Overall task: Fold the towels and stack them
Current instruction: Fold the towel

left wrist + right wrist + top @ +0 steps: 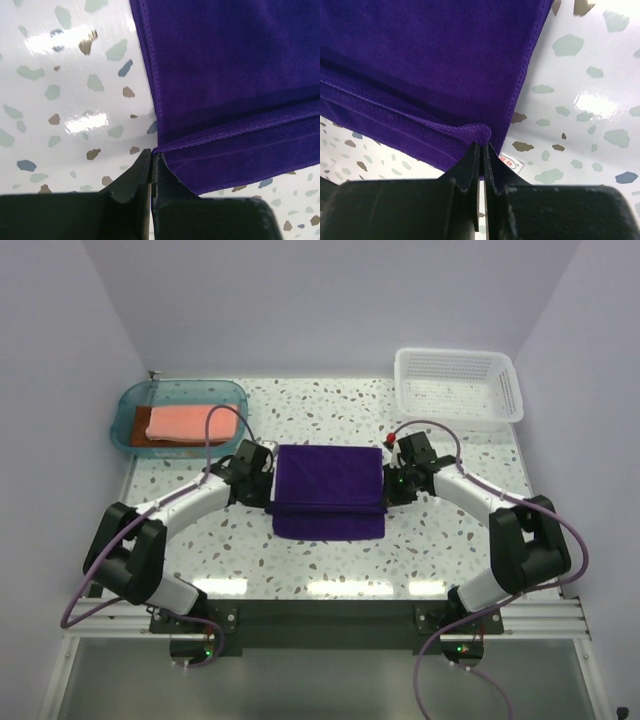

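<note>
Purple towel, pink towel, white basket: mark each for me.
purple towel (328, 478), top view, middle of its upper layer.
pink towel (185, 422), top view, centre of its top face.
white basket (462, 416), top view, near wall.

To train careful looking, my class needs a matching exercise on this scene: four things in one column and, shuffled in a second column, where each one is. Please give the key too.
Things
1. purple towel
2. pink towel
3. white mesh basket
4. teal tray

Places
A. far right corner of the table
B. lying inside the tray
C. far left corner of the table
D. middle of the table, partly folded

Pairs: 1-D, 2-B, 3-A, 4-C
</note>
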Action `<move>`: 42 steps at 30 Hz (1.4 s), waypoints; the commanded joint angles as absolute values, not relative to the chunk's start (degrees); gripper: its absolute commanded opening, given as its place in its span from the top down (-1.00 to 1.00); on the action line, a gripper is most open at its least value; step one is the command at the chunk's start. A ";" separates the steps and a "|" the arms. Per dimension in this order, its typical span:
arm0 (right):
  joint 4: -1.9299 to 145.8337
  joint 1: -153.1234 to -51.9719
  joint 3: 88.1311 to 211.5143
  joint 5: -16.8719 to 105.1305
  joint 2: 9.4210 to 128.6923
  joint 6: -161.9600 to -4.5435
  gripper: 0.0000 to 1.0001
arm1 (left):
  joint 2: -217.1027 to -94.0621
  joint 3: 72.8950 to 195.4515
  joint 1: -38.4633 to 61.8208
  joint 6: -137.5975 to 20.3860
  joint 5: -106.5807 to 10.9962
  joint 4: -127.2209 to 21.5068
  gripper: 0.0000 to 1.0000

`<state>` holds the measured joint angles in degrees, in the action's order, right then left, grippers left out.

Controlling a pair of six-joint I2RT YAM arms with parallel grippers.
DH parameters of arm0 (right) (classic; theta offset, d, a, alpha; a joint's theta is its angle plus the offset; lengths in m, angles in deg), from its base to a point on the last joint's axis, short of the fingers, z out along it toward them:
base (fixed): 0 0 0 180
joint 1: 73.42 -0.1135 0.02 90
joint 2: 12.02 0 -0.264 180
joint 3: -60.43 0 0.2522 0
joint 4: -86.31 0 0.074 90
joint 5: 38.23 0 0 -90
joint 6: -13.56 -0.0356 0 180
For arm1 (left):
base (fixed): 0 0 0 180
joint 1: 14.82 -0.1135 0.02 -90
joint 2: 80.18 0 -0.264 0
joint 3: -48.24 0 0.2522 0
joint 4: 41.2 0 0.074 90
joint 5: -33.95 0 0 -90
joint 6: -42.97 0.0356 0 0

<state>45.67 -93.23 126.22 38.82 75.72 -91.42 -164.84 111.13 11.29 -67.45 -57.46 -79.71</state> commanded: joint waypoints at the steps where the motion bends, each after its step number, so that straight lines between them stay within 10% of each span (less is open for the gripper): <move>1: 42.67 -92.05 129.99 45.53 74.47 -89.80 1.00 | -164.73 116.05 10.58 -65.75 -66.24 -82.29 0.98; 10: 37.66 -92.05 137.03 46.24 69.98 -89.71 1.00 | -163.85 130.64 10.58 -61.36 -74.33 -89.15 0.98; 33: 48.73 -92.23 120.95 42.81 75.43 -92.17 1.00 | -166.22 107.62 15.77 -68.38 -64.49 -77.02 0.81; 42: 43.99 -93.11 121.82 41.58 70.43 -91.56 0.60 | -158.60 105.69 17.34 -71.28 -62.30 -79.04 0.08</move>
